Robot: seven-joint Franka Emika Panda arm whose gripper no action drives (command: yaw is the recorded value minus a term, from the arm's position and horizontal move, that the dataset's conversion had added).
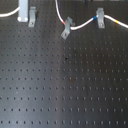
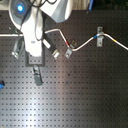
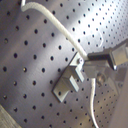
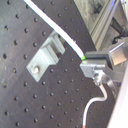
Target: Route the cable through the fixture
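A black perforated bench (image 1: 65, 85) fills both exterior views. The cable (image 1: 82, 23), a thin white cord, runs across the far part of the bench. In the first exterior view it passes through the slanted grey clip (image 1: 66, 28), where its red-orange band sits, then through the broader grey clip (image 1: 100, 18) near the first exterior view's right edge, with its blue band at that clip's left side and its yellow band further to the right. Both ends of the cable are cut off by the picture edges.

The fixture (image 1: 33, 16), a narrow grey clip standing nearly straight, is near the first exterior view's upper left, just beside a white upright part (image 1: 23, 10) that is cut off at the top. In the second exterior view the robot arm (image 2: 31, 30) covers much of that area, and the fixture (image 2: 18, 48) is hidden beneath it.

In both wrist views the gripper (image 4: 100, 64) has its jaws closed on the cable (image 4: 60, 31), just beside the fixture (image 4: 46, 54). Whether the cable touches the fixture there is unclear. The pictures are blurred.
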